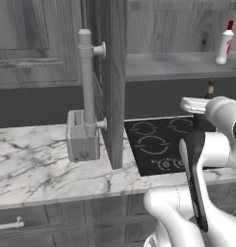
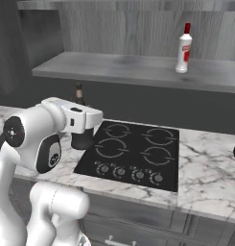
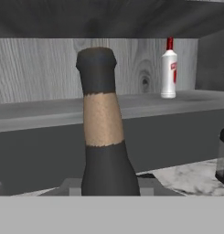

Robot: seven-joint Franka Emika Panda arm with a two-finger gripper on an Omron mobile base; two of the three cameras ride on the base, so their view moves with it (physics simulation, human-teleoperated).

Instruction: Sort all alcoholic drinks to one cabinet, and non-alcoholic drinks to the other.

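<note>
A squat dark bottle [image 2: 82, 138] with a long thin neck is held up in my gripper. Its tan-banded neck [image 3: 101, 119] rises close in front of the hand camera. My gripper [image 2: 85, 129] is shut on the dark bottle's body, with the fingers hidden behind the white hand. From the left base view the neck [image 1: 210, 89] pokes up behind the hand [image 1: 195, 104]. The bottle's base is clear of the counter. A small white bottle with red cap [image 2: 184, 48] [image 1: 225, 42] [image 3: 168, 73] stands upright on the open cabinet shelf, up and to the right.
The black cooktop [image 2: 138, 151] is set into the marble counter [image 1: 37, 164]. An open cabinet door [image 1: 114, 82] with a long grey handle [image 1: 86, 72] juts out left of the cooktop. A grey box [image 1: 82, 139] stands beside it. A dark object [image 3: 223, 157] sits at the right edge.
</note>
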